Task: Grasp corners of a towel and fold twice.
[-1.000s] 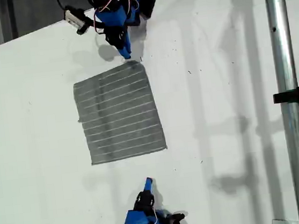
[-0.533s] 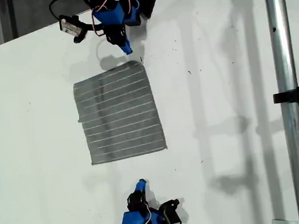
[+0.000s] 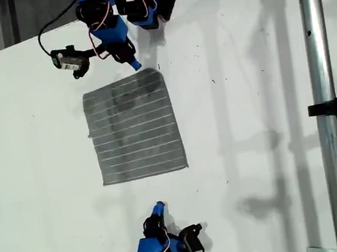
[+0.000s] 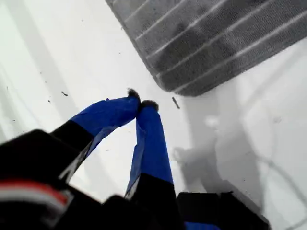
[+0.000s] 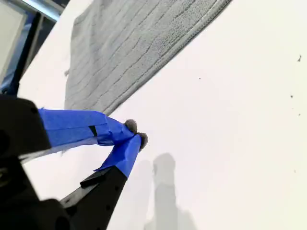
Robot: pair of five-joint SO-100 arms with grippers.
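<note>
the towel point(image 3: 134, 127) lies flat on the white desk point(image 3: 247, 123), left of centre in the exterior view. my first end effector point(image 4: 139, 104), tips pressed together and empty, sits just off a corner point(image 4: 165, 87). my second end effector point(image 5: 135, 133), likewise closed on nothing, is near the towel's edge.

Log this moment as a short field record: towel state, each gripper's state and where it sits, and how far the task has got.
towel: flat, unfolded, on the white table
first gripper: shut, empty, on the table side of a towel corner, not touching it
second gripper: shut, empty, off the towel's edge
contact: neither gripper touches the towel
task progress: no corner grasped, no fold made
arm identity in exterior view: uncertain from the wrist views
</note>
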